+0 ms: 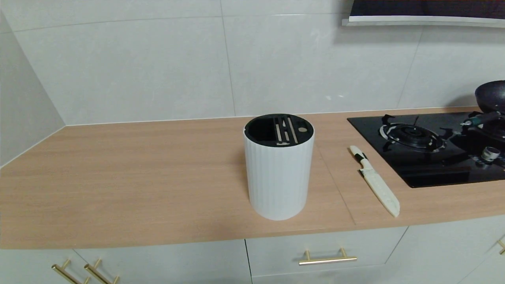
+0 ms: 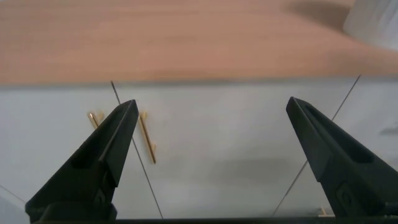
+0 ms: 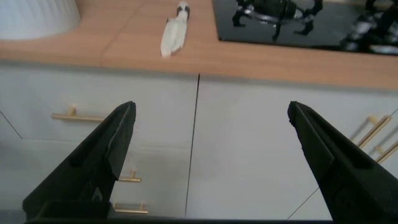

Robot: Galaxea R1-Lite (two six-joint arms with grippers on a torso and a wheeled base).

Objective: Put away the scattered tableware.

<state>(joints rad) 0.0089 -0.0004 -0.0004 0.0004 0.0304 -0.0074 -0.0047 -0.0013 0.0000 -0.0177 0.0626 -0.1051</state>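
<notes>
One knife [image 1: 375, 182] lies flat right of centre in the head view, on the counter [image 1: 118, 177] between white ribbed holder [image 1: 278, 173], mid-frame, and black hob [image 1: 434, 157]. Left wrist view: left gripper [image 2: 211, 102] fingers spread wide, facing cabinet fronts [image 2: 217, 155]. Right wrist view: right gripper [image 3: 211, 104] fingers likewise spread; knife on counter beyond.

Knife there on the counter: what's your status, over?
Left pincer open, right pincer open, both facing cabinets. Knife flat on counter, between holder and stove. Nothing between knife and holder.
</notes>
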